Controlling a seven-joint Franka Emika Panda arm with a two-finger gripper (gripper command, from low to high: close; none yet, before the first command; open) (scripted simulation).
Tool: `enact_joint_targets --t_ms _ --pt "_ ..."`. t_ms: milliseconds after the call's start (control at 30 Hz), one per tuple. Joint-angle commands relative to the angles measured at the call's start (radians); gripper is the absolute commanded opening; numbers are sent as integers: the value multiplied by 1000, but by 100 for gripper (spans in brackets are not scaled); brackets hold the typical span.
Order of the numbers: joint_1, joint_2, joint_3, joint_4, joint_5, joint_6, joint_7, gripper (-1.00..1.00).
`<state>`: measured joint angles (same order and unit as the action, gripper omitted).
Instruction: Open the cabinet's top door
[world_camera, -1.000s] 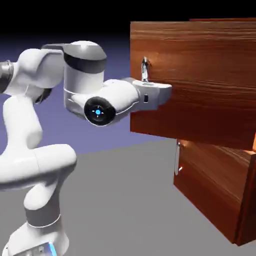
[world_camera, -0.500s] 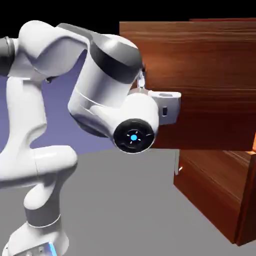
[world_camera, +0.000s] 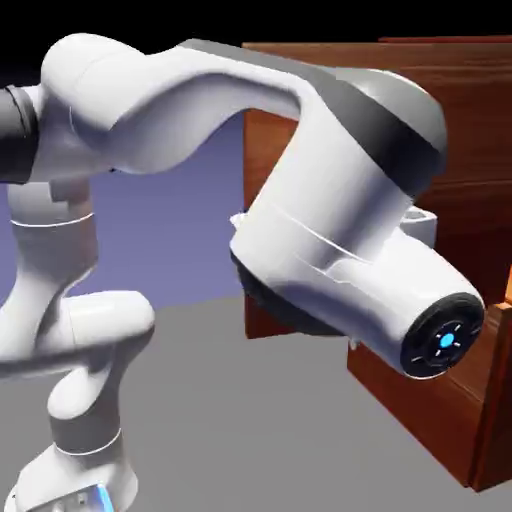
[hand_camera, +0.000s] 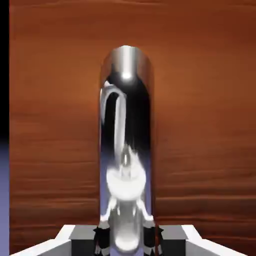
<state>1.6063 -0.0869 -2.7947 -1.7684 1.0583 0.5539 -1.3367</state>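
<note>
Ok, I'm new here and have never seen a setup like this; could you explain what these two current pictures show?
The machine is a white robot arm in a computer simulation, ending in a two-finger gripper. One picture comes from a still camera beside it: the arm reaches across a reddish-brown wooden cabinet and hides much of it. The upper door stands open, swung out beyond the lower part.

The other picture is taken from the robot's hand, looking along the gripper. The tall shiny bar is the upper door's metal handle, and the gripper's fingers are closed on its near end, one on each side.
</note>
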Motion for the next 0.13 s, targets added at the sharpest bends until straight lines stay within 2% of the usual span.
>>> enact_joint_targets --t_ms 0,67,100 --pt "5 -31 3 36 -8 -11 6 -100" --pt "12 -77 9 92 -21 -28 16 -100" --pt "12 -77 9 92 -21 -28 16 100"
